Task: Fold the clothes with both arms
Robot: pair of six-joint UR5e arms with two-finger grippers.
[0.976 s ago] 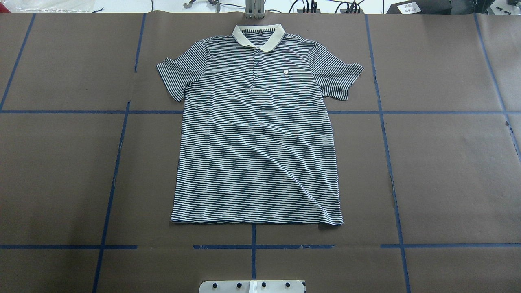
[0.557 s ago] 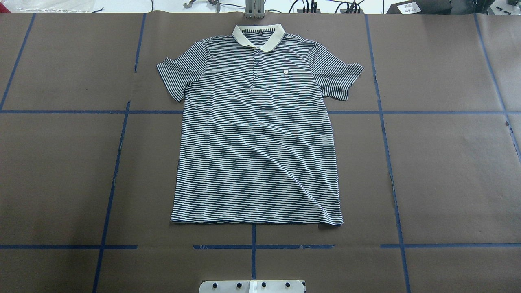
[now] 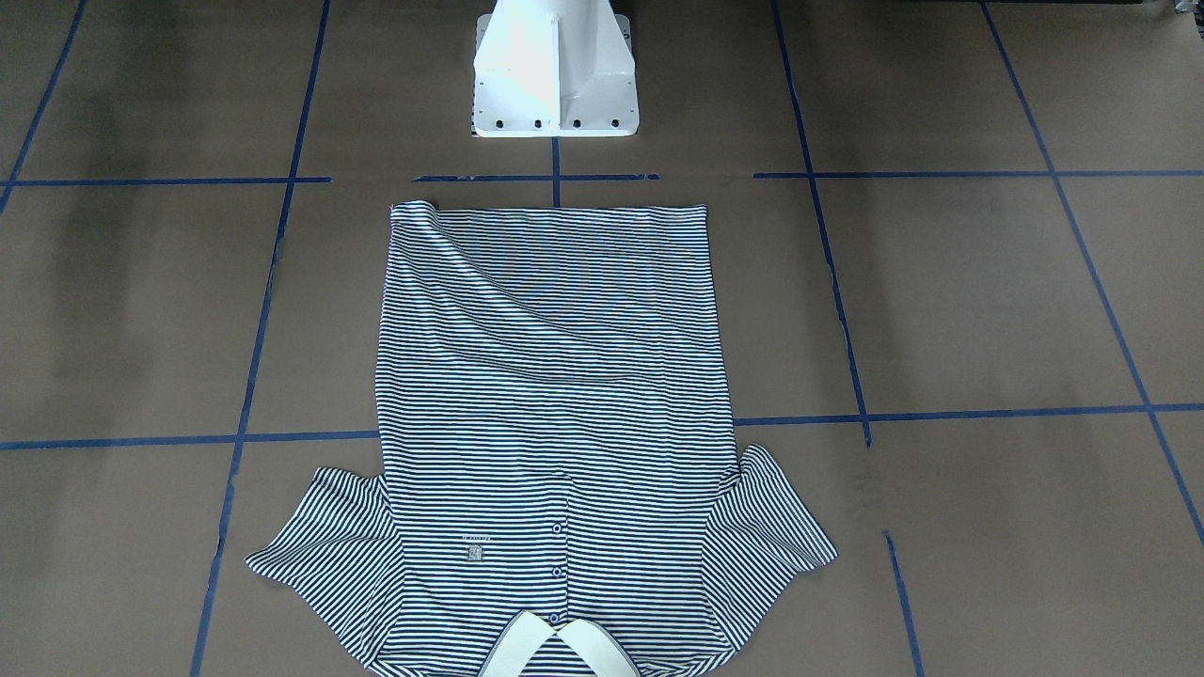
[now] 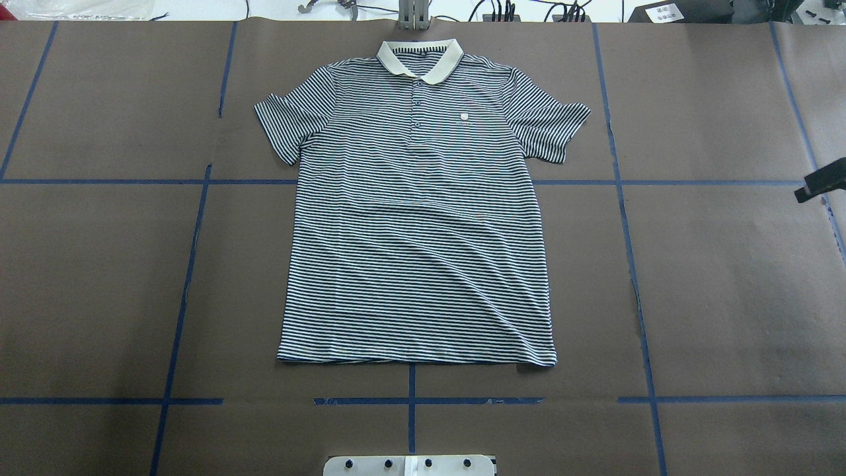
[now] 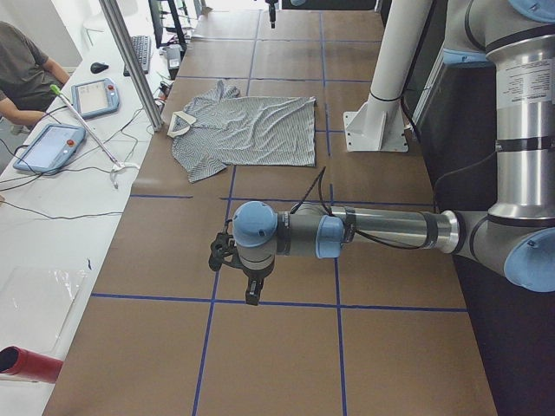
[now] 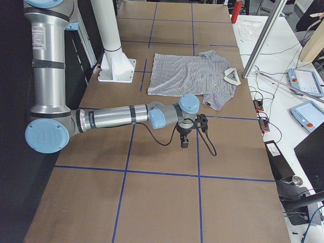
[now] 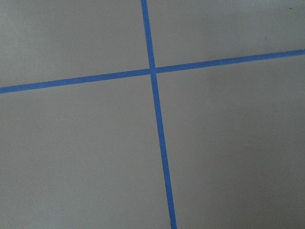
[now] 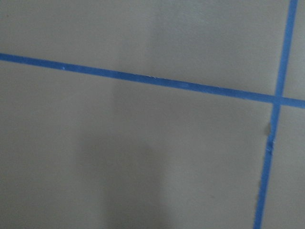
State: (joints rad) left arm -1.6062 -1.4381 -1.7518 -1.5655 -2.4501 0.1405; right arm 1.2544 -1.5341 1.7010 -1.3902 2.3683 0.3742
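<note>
Left claw (image 5: 251, 290) hangs tip-down from its arm's wrist over bare worktop (image 5: 286, 355), well apart from the shirt (image 4: 420, 225). Whether its fingers are apart or together cannot be told. Right claw (image 6: 185, 142) hangs the same way in the right-side view, with a sleeve of the shirt near it at 1 o'clock and not touching. Its state cannot be told either. In the overhead view only a black tip (image 4: 819, 182) of that arm pokes in at the 3 o'clock edge.

One brown worktop fills the views, marked into a grid by blue tape (image 7: 155, 71). Each wrist view shows just one crossing of two tape lines.

Two arms are in view, the left arm (image 5: 390, 230) and the right arm (image 6: 111, 117), each with its forearm stretched level above the worktop. Print on their upright tubes is too small to read.

One shirt lies flat and face up in the middle of the worktop. From overhead its collar (image 4: 418, 61) is at 12 o'clock and its hem at 6 o'clock, near the one white pedestal (image 3: 555, 75). Its two sleeves (image 4: 287, 125) spread toward 10 and 2 o'clock.

One person (image 5: 22, 61) sits at 10 o'clock in the left-side view, with two pendants (image 5: 48, 147) nearby.

Three buttons (image 4: 417, 104) run down below the collar. One small logo (image 4: 464, 118) sits at their 3 o'clock, and its lettering is unreadable.
</note>
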